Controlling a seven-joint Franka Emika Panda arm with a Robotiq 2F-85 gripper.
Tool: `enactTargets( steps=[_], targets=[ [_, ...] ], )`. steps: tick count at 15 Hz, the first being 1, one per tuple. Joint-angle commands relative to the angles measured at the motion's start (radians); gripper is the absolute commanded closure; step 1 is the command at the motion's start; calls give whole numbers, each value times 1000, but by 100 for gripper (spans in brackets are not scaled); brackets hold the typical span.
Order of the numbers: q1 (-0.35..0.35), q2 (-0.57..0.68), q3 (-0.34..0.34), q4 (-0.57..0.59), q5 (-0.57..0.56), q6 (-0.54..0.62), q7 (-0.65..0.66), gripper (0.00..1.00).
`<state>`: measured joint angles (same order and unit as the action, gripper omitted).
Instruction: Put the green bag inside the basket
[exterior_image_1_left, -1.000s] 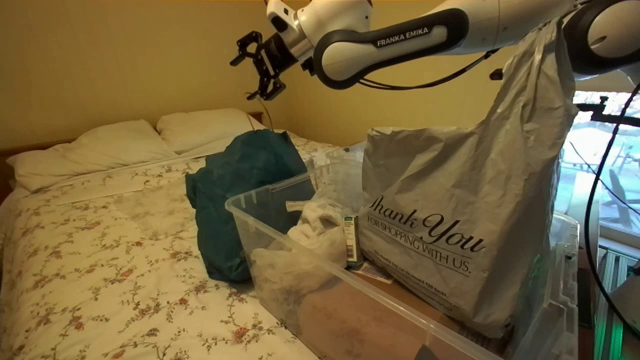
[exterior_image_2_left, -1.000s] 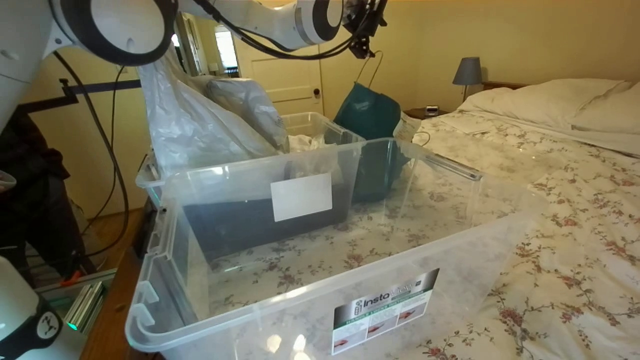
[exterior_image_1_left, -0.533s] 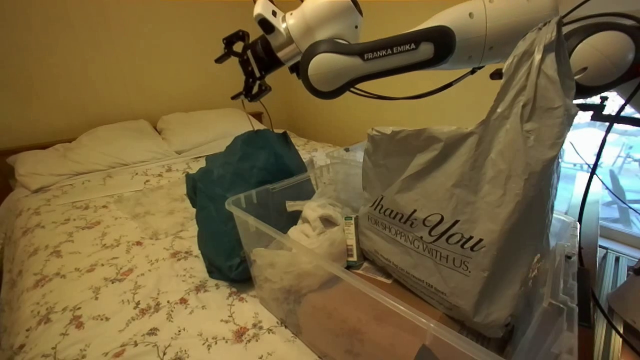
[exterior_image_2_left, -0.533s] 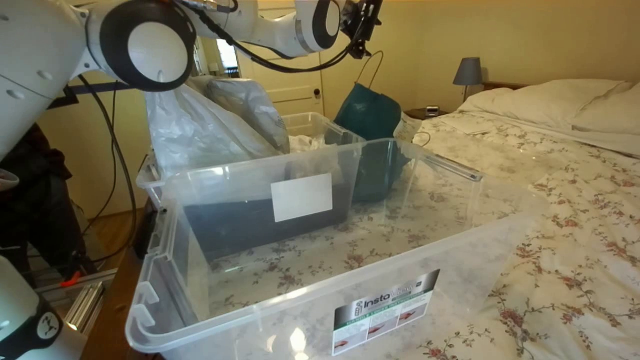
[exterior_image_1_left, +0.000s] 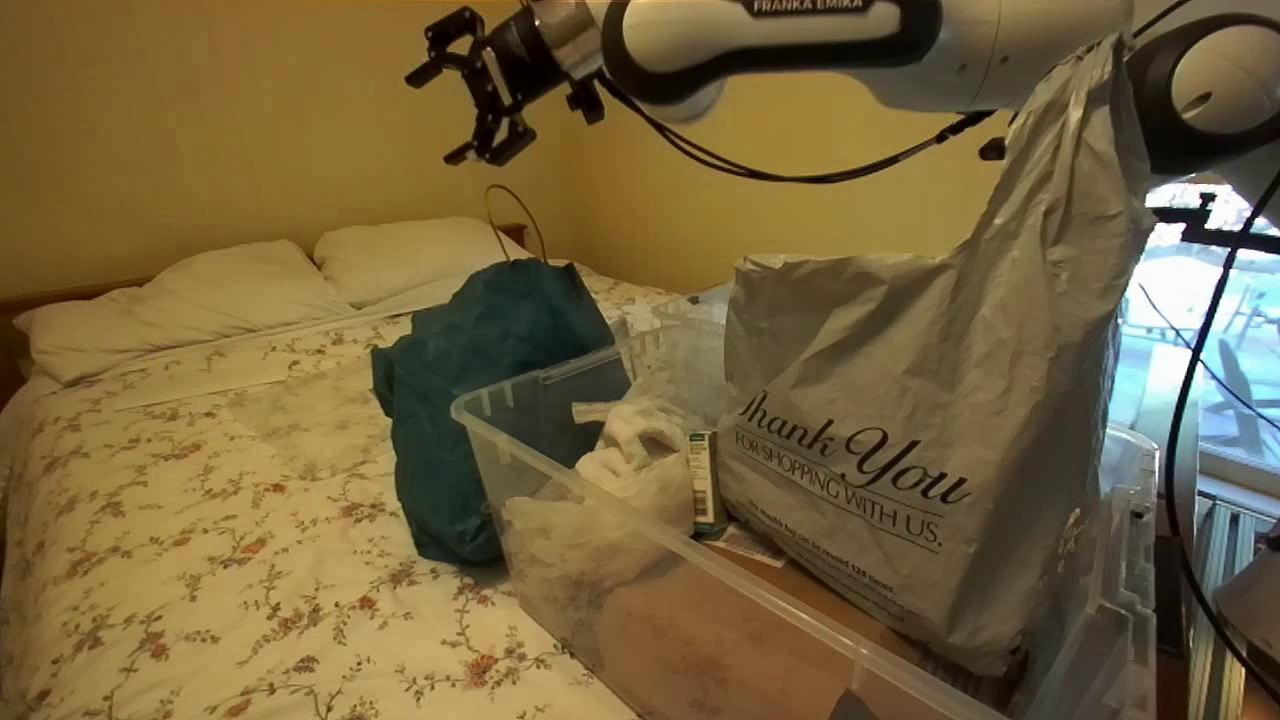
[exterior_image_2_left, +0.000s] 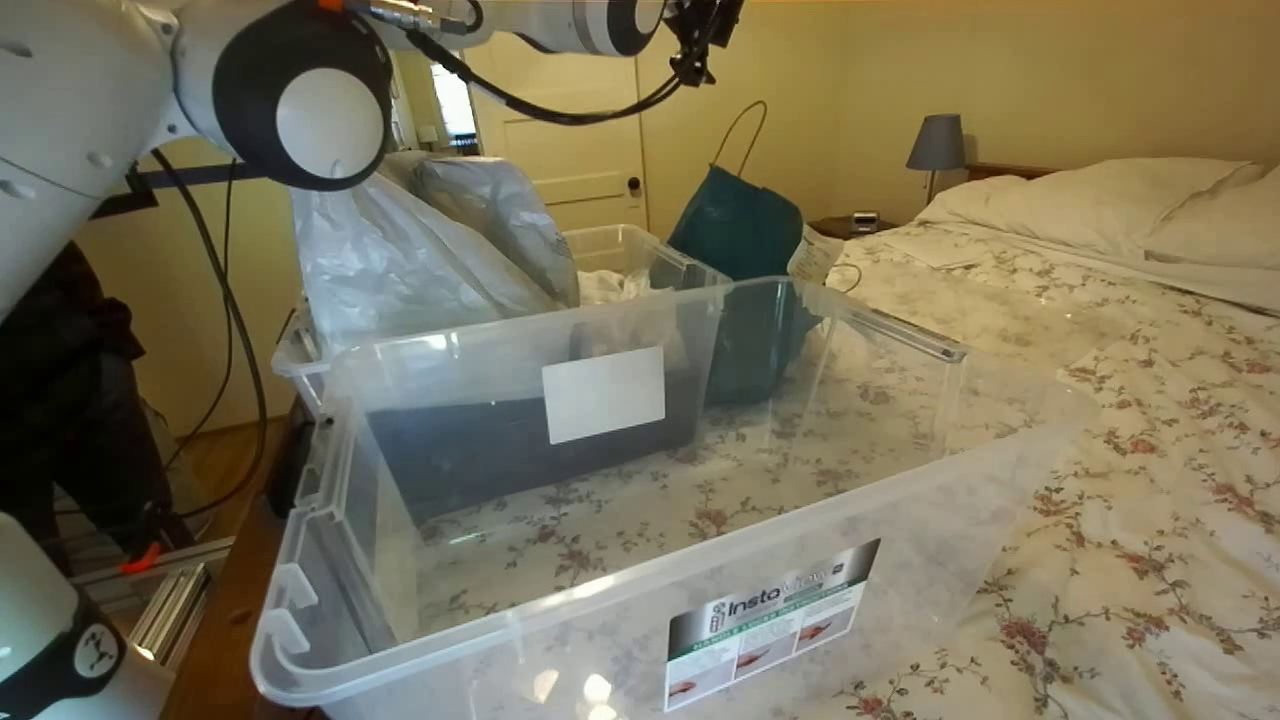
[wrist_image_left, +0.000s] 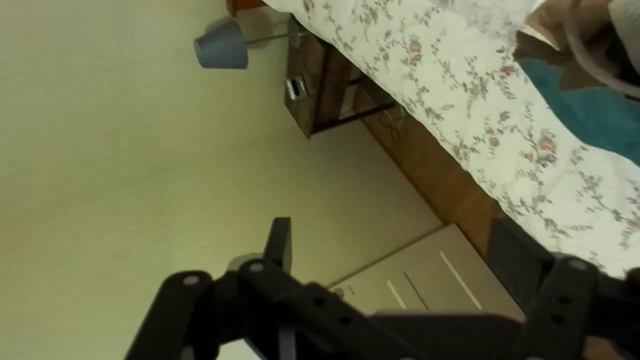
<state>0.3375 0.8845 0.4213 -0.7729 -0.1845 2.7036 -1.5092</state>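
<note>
In an exterior view, two pillows (exterior_image_1_left: 180, 312) lie at the far left. A floral bedspread (exterior_image_1_left: 230, 520) extends from them toward the camera. Next to the right, near the top of the scene, is the Robotiq gripper (exterior_image_1_left: 434, 117). The gripper is released: its two fingers stand wide apart, with the yellow wall (exterior_image_1_left: 250, 110) visible between them. It is positioned above the teal-green bag (exterior_image_1_left: 450, 440), clear of the raised looped handle (exterior_image_1_left: 492, 215). The bag rests on the bedspread, outside the loaded storage bin (exterior_image_1_left: 520, 448) and just beside its end wall. This bin is of clear plastic and holds, from left to right, a crumpled white plastic bag (exterior_image_1_left: 630, 450), a small upright carton (exterior_image_1_left: 704, 475) and a grey shopping bag (exterior_image_1_left: 880, 360) printed "Thank You for shopping with us". The grey shopping bag projects above the rim. Above the bin, the Franka Emika arm (exterior_image_1_left: 780, 45) extends in from the right. A bright window (exterior_image_1_left: 1250, 300) borders the right edge.

In an exterior view, a clear, labelled storage bin (exterior_image_2_left: 540, 630) occupies the foreground. The teal-green bag is located beyond the far wall of this bin, its lower part visible through the plastic. Farther right are a nightstand (exterior_image_2_left: 838, 228) and a table lamp (exterior_image_2_left: 935, 143).

In the wrist view, the teal-green bag is partly in frame at the right edge.
</note>
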Motion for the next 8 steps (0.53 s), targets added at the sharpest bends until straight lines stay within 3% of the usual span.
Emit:
enactTargets(
  steps=[1, 8],
  targets=[
    [-48, -82, -9, -23, -19, -196, -37, 0],
    [-12, -74, -125, -40, -138, -289, -40, 0]
  ],
)
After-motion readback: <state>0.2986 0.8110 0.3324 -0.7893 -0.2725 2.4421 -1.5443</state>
